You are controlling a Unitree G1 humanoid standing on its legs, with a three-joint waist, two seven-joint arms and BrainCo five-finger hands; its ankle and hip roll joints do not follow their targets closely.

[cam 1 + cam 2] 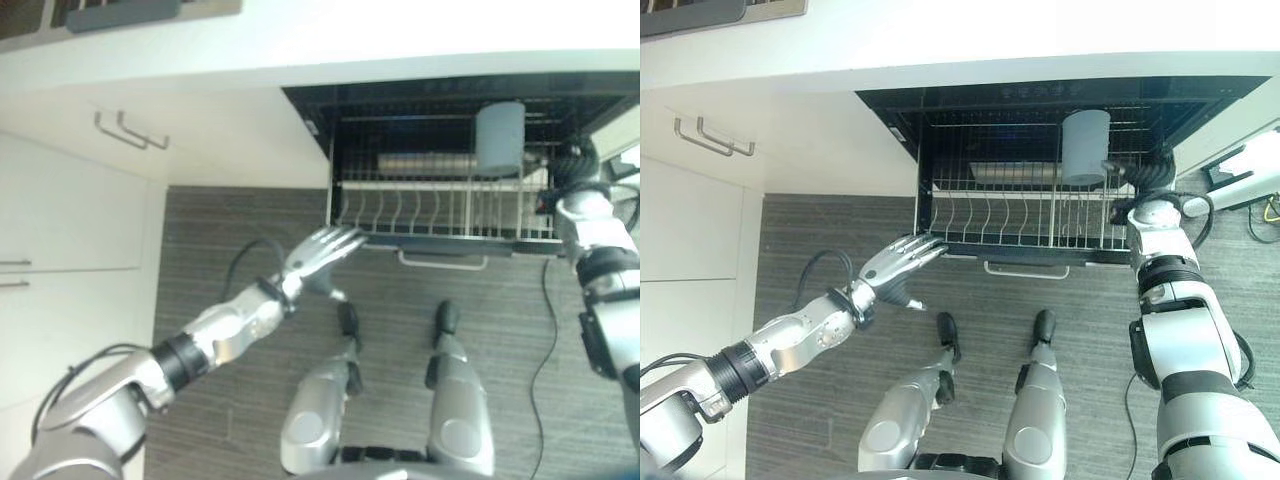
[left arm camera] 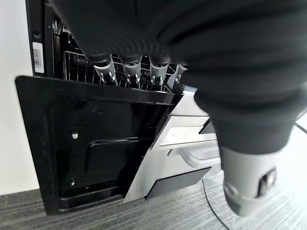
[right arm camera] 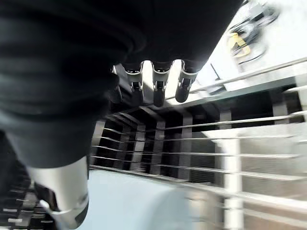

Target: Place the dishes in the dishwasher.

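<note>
The dishwasher drawer (image 1: 440, 250) stands pulled out under the white counter, its wire rack (image 1: 1000, 215) showing. A pale blue-grey cup (image 1: 1085, 145) rests at the rack's back right. My right hand (image 1: 1148, 172) hovers at the rack's right side, just beside the cup, fingers (image 3: 154, 86) relaxed over the wires. The cup (image 3: 144, 206) shows as a pale surface past the thumb, not gripped. My left hand (image 1: 320, 250) is open with straight fingers at the drawer's front left corner, holding nothing. In the left wrist view its fingers (image 2: 134, 72) point at the rack above the drawer's black side.
White cabinets with metal handles (image 1: 130, 130) line the left. The drawer's front handle (image 1: 440, 262) juts toward me over the dark grey floor. A pale flat shape (image 1: 425, 163) lies at the rack's back. A white device with cables (image 1: 1250, 165) sits right of the dishwasher.
</note>
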